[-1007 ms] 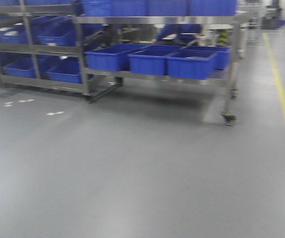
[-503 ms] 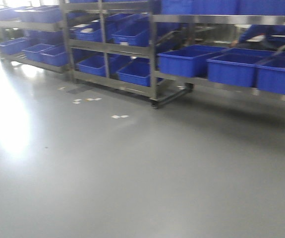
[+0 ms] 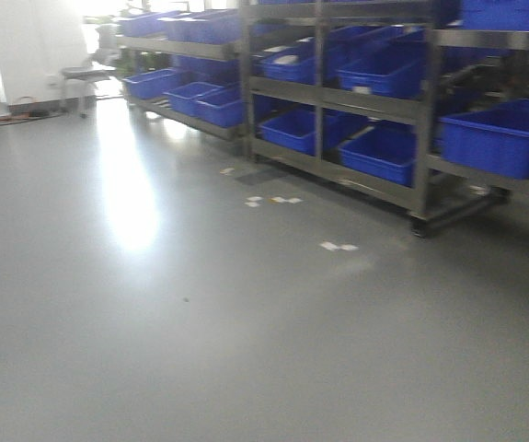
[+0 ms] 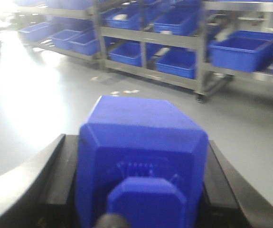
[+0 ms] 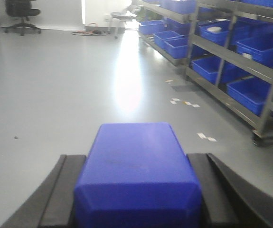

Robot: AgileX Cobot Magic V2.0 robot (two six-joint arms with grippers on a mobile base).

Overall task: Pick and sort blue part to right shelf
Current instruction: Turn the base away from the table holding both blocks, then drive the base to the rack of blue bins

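- The blue part [image 4: 143, 161] fills the lower middle of the left wrist view. It sits in the left pincer [image 4: 136, 140], whose black fingers [image 4: 62, 180] press its flanks at 9 and 3 o'clock. We judge this pincer closed on the part, gripping across its width so that it rides steadily.
- A second blue part [image 5: 137, 173] sits the same way in the right pincer [image 5: 135, 156], flat top toward the camera. Fingers [image 5: 62, 190] touch both of its sides, so we read that pincer as clamped on its load too.
- Both parts hang above the floor [image 3: 200, 350], well apart from any shelf, and neither is sorted yet. We take this as the carrying stage, with each part held low and centred between the fingers.
- In the front view no arm shows. The grey floor lies open, with glare toward 10 o'clock and white tape marks [image 3: 338, 246] just right of centre.
- Shelf racks [image 3: 338, 92] run from 12 o'clock round to 3 o'clock, and their tiers are loaded with blue bins [image 3: 499, 138]. We cannot tell which rack counts as the right shelf.
- Farther off, an office chair [image 5: 20, 9] stands at 11 o'clock in the right wrist view.
- As we judge it, the next move needs the base square to the chosen rack before either arm reaches out. A held part could clip an upright or a bin rim.
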